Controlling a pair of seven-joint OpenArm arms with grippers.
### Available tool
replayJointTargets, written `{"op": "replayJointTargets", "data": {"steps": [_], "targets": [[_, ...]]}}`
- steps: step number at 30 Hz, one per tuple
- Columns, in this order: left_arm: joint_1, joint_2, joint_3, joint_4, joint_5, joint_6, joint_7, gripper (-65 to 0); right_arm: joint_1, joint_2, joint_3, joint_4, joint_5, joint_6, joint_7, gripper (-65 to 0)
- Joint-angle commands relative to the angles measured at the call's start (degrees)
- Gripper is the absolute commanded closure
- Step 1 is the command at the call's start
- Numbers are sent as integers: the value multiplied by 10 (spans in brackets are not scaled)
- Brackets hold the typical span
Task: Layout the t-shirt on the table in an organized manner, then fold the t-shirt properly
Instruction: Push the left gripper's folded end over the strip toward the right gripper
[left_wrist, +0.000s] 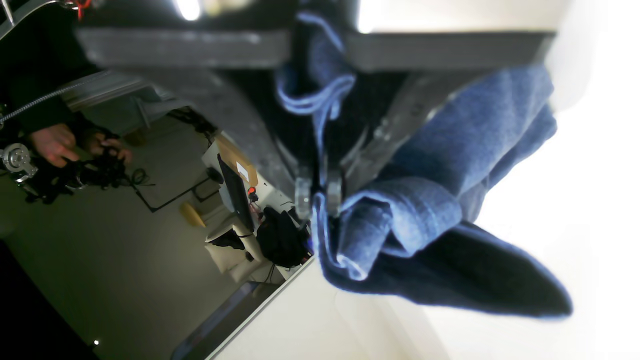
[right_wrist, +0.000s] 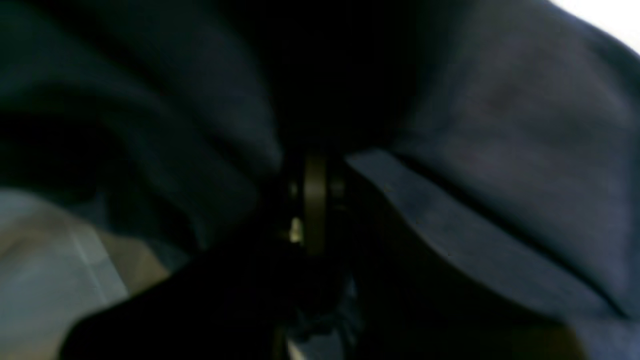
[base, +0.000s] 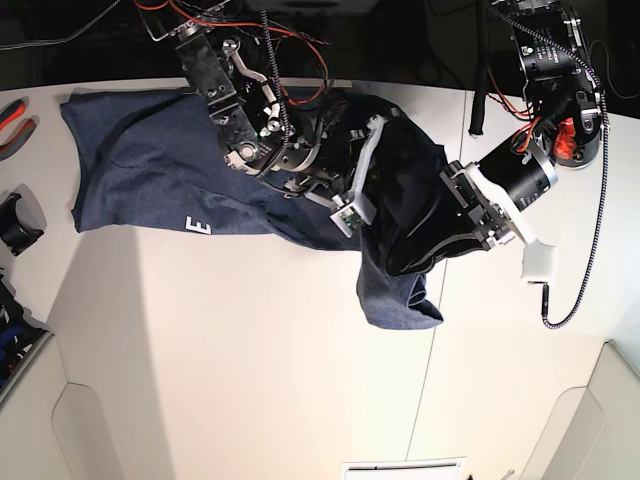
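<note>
white tabletop fills the base view, bare and bright along its near stretch, thin dark seams running across it. moving up from there, the t-shirt comes into play: one end hangs in a bunched fold just above the middle of the surface, the rest trails flat toward the far left corner with a white letter showing at its edge.

we look to be in the layout step, not the folding yet. both arms have the right-hand end of the garment lifted. left tool, seen close in its wrist view, is pressed together and pinching a rolled hem of blue cloth. right tool is buried in dark fabric, its jaws clamped shut on the shirt too.

pose-wise, the right arm reaches in from the far side, bent low over the cloth; the left arm angles in from the far right, wrist turned inward.

next move, by my read: hold the left grip still and move the right one rightward, toward it, with that bunched end, then lower it flat.
</note>
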Motion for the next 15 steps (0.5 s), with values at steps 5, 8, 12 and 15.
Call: {"op": "replayJointTargets", "data": {"steps": [5, 8, 12, 15], "targets": [[-6, -2, 0, 11, -28, -7, -9, 0, 7, -18, -32, 10, -4, 5, 31, 0], [-6, -2, 0, 11, -28, -7, -9, 0, 7, -18, -35, 10, -6, 5, 30, 0], [-6, -2, 0, 11, -28, -7, -9, 0, 7, -18, -35, 12, -10, 5, 13, 0], [-6, -2, 0, 11, -27, -7, -8, 0, 7, -14, -35, 28, -10, 5, -17, 0]]}}
